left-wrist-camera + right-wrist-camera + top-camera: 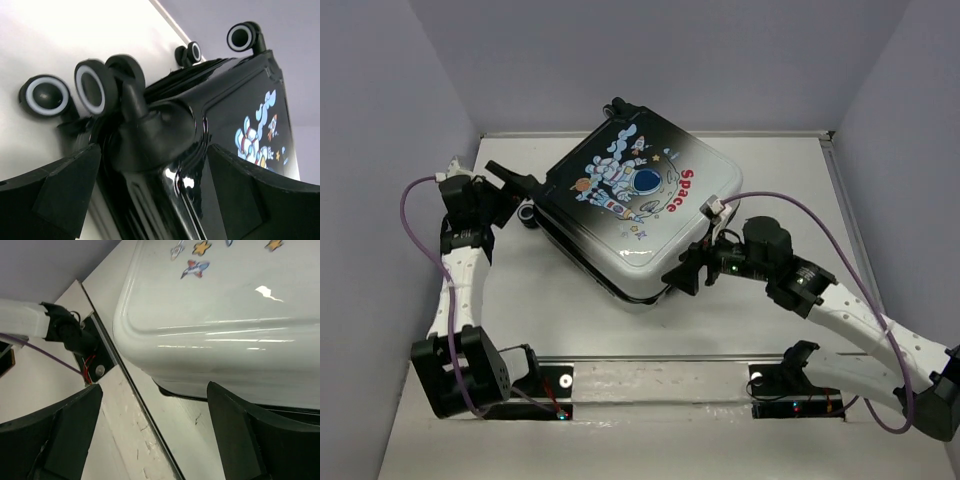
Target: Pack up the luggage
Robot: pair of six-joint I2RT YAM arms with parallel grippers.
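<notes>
The luggage (630,205) lies flat on the table with its lid down and the astronaut and red "Space" print facing up. Its inside is hidden. My left gripper (523,193) is open at the black wheel-end corner. In the left wrist view that corner (165,130) sits between the spread fingers of the left gripper (155,172), with the wheels (92,87) just beyond. My right gripper (686,266) is open at the white near corner. In the right wrist view the white shell (225,315) is just above the right gripper (155,412), which holds nothing.
Grey walls enclose the table on three sides. A seam (135,395) runs across the table near the arm bases. The left arm's base mount (82,342) and the right arm's base mount (795,385) sit at the near edge, with purple cables (810,215) looping off both arms.
</notes>
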